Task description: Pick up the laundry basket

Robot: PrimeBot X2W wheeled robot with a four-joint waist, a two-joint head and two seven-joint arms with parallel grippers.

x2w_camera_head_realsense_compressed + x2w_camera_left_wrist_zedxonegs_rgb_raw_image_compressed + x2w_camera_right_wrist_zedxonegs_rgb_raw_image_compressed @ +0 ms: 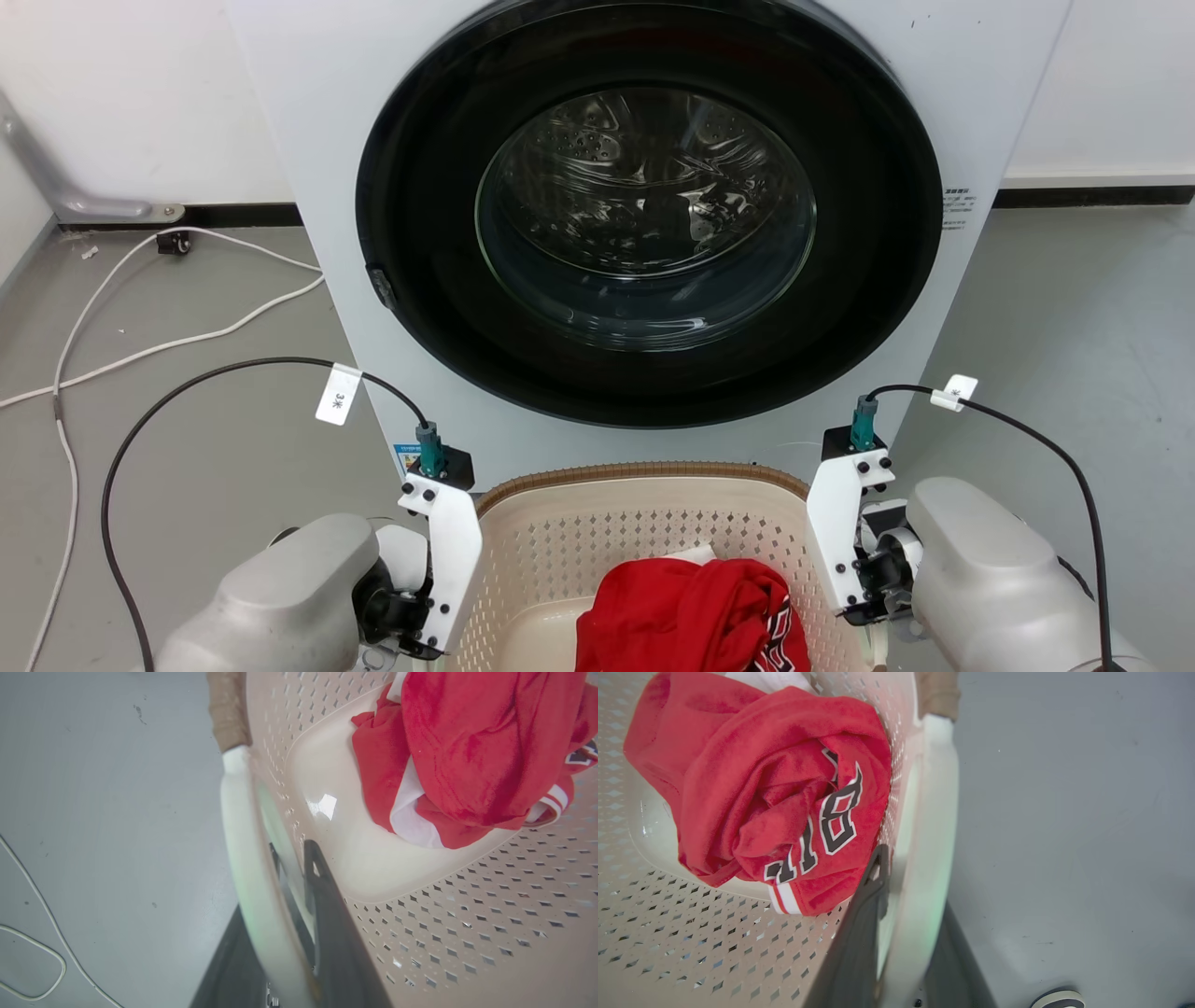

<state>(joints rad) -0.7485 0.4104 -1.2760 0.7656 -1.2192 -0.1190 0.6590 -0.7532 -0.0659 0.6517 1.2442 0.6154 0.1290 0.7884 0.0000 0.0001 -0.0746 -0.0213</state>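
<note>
At washer (308, 140): laundry basket (644, 469), red jersey (681, 607) inside. Its white handle (243, 826) clamped between left gripper (292, 854) fingers (one finger inside the wall); right gripper (906, 868) clamped likewise.

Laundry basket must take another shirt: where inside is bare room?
In the cream perforated plastic laundry basket, the floor is bare between the left wall and the crumpled red jersey. Crowded at right, where the jersey lies against the wall.

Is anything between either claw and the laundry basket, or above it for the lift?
Nothing visible. The left claw straddles the left handle, the right claw the right handle, one finger inside the laundry basket and one outside. The red jersey lies inside, beside the right claw's inner finger, not between it and the handle.
</note>
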